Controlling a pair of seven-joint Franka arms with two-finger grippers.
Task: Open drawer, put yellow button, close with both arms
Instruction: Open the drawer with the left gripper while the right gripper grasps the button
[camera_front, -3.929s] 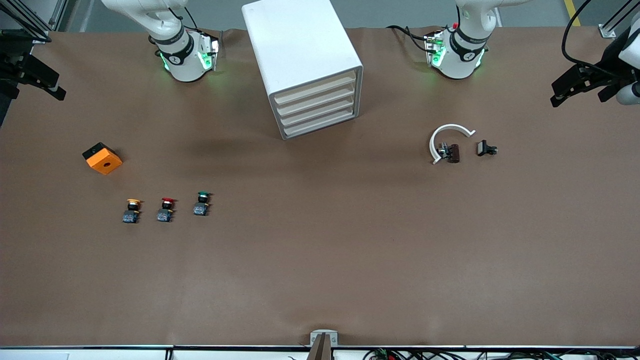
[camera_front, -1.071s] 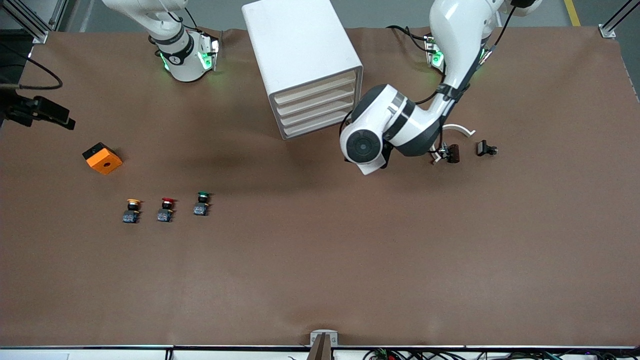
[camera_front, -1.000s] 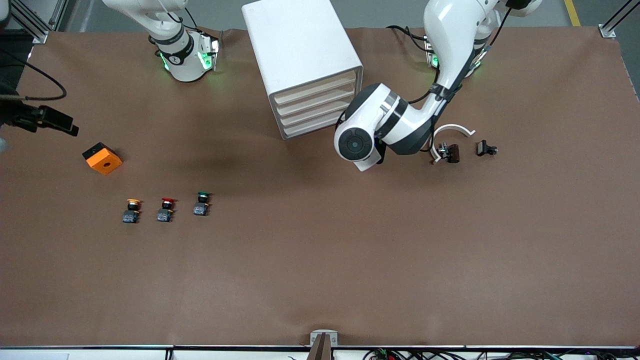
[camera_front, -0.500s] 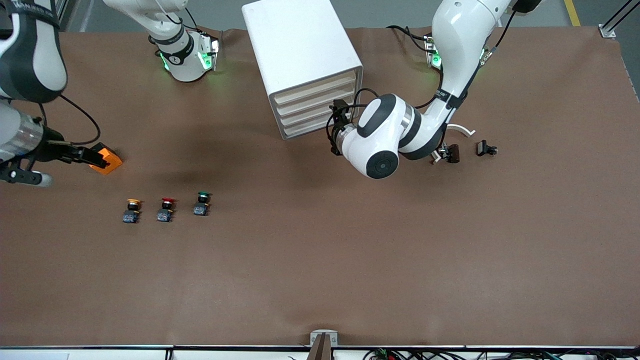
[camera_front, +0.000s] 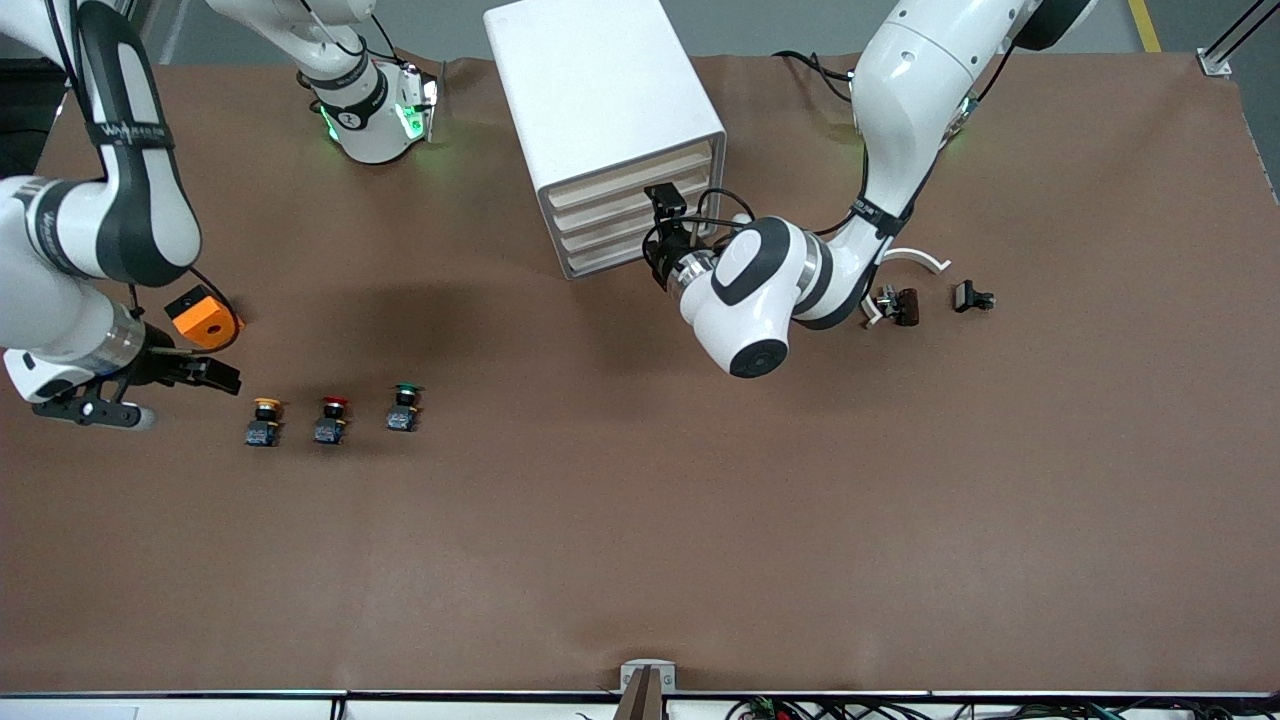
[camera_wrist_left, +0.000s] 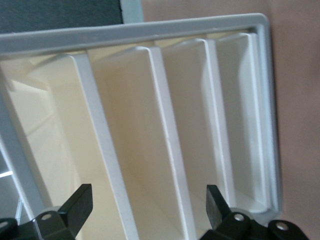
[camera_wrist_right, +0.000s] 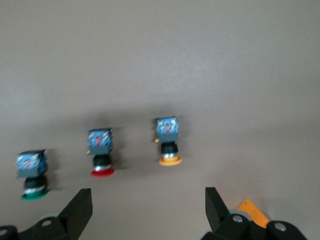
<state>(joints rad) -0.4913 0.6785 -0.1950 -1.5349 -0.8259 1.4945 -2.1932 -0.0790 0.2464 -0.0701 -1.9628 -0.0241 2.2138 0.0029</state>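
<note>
Front view, from the right arm's end of the table across to the left arm's: the right gripper (camera_front: 205, 375) hangs well above the brown table (camera_front: 640, 520), fingers spread wide and holding nothing, just beside one orange block (camera_front: 203, 313) with a round hole in its top. Next come three push-buttons in a row on their sides: the yellow button (camera_front: 264, 420), closest to that gripper, then one red button (camera_front: 330, 419), then one green button (camera_front: 403, 408). All three lie apart from each other, nearer the front camera than the block.

Mid-table stands one white cabinet (camera_front: 600, 100) with four cream-fronted drawers, all closed; the drawer (camera_front: 640, 168) is the uppermost. The left gripper (camera_front: 665, 215) is in front of the drawer fronts, fingers wide apart and empty.

Toward the left arm's end lie one white curved piece (camera_front: 900, 265), one small dark brown part (camera_front: 905, 305) and one small black part (camera_front: 972, 296).

The right wrist view shows the same three buttons, the yellow button (camera_wrist_right: 168, 140) beyond the fingertips.
</note>
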